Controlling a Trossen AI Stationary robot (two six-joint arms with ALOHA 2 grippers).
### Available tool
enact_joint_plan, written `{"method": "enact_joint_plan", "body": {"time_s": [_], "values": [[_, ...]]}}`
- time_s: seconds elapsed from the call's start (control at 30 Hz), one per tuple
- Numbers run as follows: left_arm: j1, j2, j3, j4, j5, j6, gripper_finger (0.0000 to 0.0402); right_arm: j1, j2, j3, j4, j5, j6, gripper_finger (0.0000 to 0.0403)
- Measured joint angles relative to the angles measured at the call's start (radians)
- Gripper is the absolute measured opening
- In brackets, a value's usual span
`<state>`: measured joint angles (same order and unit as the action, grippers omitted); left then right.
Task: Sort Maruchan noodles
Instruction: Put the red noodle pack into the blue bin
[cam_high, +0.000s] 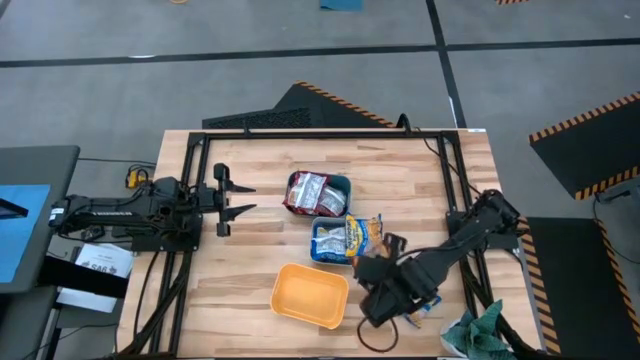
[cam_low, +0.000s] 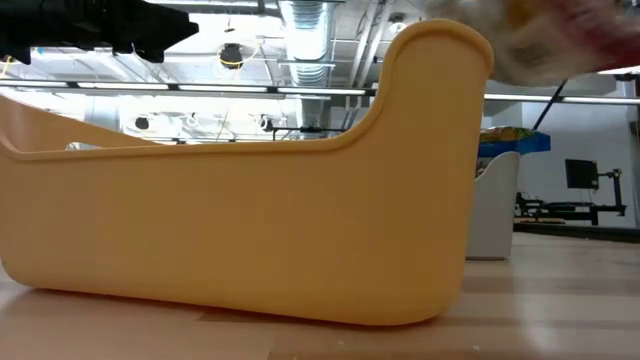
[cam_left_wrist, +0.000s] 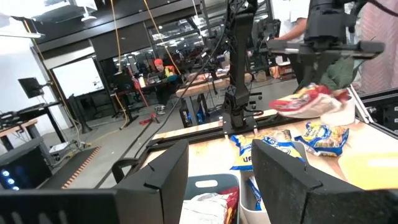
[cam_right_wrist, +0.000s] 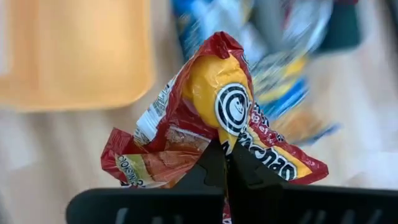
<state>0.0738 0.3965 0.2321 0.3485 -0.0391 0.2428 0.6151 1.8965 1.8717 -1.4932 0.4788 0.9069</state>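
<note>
**Right hand lifts a red-and-yellow Maruchan packet beside the orange tub**

The right hand (cam_right_wrist: 225, 177) has its two dark fingers pinched together on the edge of a crumpled red-and-yellow Maruchan packet (cam_right_wrist: 217, 121), which hangs clear of the wooden table (cam_high: 250, 250); from above, that hand (cam_high: 385, 290) sits just to the right of the orange tub (cam_high: 309, 295), near the table's front edge; the left wrist view catches the same packet (cam_left_wrist: 305, 102) held in the air under the dark arm, above the other wrappers.

The orange tub looks empty from overhead; at table height its curved wall (cam_low: 250, 230) fills nearly the whole view; a blurred bit of the lifted packet shows past its top corner.

Behind it stand two more tubs, touching each other: the teal tub (cam_high: 342, 187) holds red-silver packets (cam_high: 310, 195); the pale-blue tub (cam_high: 316, 247) holds blue-white packets (cam_high: 335, 238); a yellow-and-blue packet (cam_high: 366, 232) lies over that tub's right rim, its outer end sticking out above the table.

The left hand (cam_high: 238, 197) waits well apart at the table's left side, its fingers (cam_left_wrist: 161, 177) spread open and holding nothing, pointed toward the tubs.

A dark green cloth (cam_high: 480, 330) lies bunched at the front right corner; people show in the room beyond the table.
</note>
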Motion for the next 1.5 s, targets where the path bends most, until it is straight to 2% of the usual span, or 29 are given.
{"method": "enact_joint_plan", "body": {"time_s": [0.13, 0.3, 0.57, 0.7, 0.8, 0.87, 1.07, 1.3, 1.5], "values": [[0.0, 0.0, 0.0, 0.005, 0.0, 0.0, 0.0165, -0.069, 0.0, 0.0, 0.011, 0.12, -0.149, 0.0014], [0.0, 0.0, 0.0, 0.009, 0.0, 0.006, 0.0165, -0.209, 0.0, 0.0, 0.116, 0.128, -0.398, 0.0014], [0.0, 0.0, 0.001, -0.01, 0.001, 0.006, 0.0165, -0.433, -0.048, 0.0, 0.347, -0.028, -0.712, 0.0014], [0.0, 0.0, 0.001, -0.038, 0.001, 0.004, 0.0165, -0.489, -0.06, -0.001, 0.44, -0.136, -0.844, 0.0014], [0.0, 0.0, 0.001, -0.047, 0.002, -0.006, 0.0165, -0.521, -0.063, -0.025, 0.503, -0.2, -0.877, 0.0014], [0.0, 0.0, 0.001, -0.047, 0.004, -0.027, 0.0165, -0.53, -0.064, -0.055, 0.515, -0.236, -0.882, 0.0014], [0.0, 0.0, 0.001, -0.054, 0.007, -0.035, 0.0165, -0.51, -0.109, -0.163, 0.545, -0.251, -0.847, 0.0014], [0.0, 0.0, 0.001, -0.051, 0.007, -0.035, 0.0165, -0.39, -0.213, -0.294, 0.76, -0.267, -0.826, 0.0014], [0.0, 0.0, 0.001, -0.038, 0.007, -0.035, 0.0165, -0.37, -0.254, -0.346, 0.807, -0.147, -0.87, 0.0014]]}}
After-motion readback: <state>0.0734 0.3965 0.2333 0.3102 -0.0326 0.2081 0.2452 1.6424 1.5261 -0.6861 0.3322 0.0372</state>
